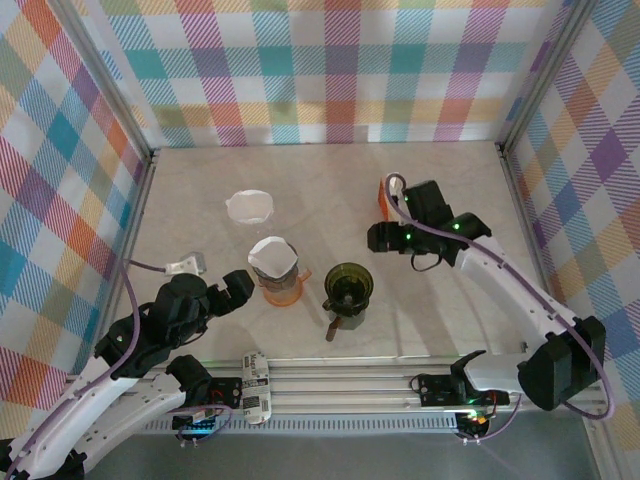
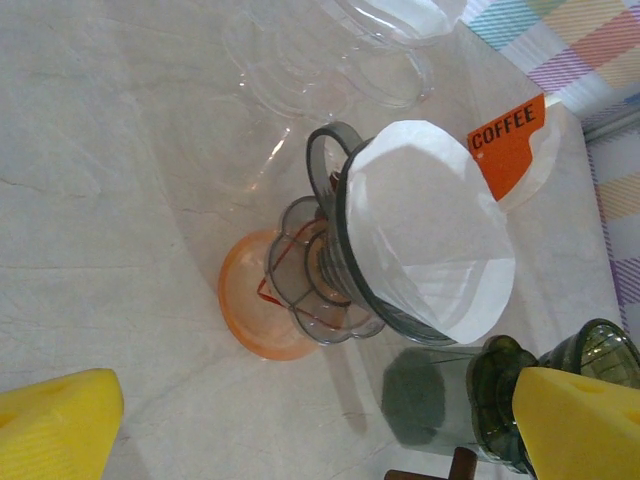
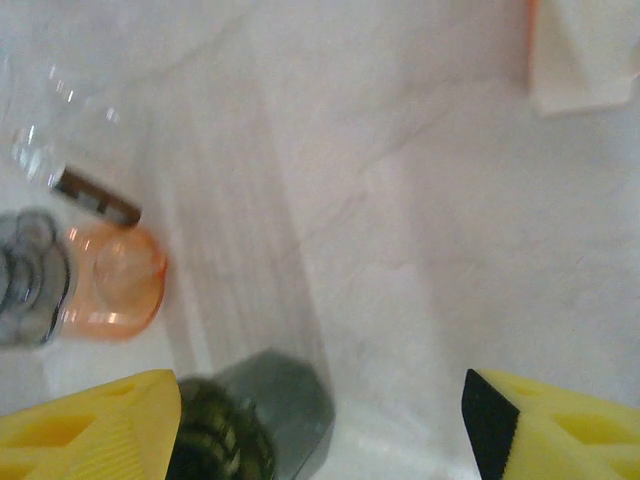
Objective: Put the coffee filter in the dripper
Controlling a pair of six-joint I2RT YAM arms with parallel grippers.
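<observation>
Over the table (image 1: 200,200) I'm watching both pincers hanging wide apart and empty: the left gripper (image 1: 232,292) near the dripper (image 2: 330,300), the right gripper (image 1: 385,215) near the orange pack (image 2: 510,140). The filter (image 2: 425,230) is sitting in the dripper. The pack is showing "COFFEE".

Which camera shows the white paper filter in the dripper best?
The left wrist view: the filter is close and sharp, opened as a cone inside the dripper. The top view gives it as a small white patch from above.
</observation>
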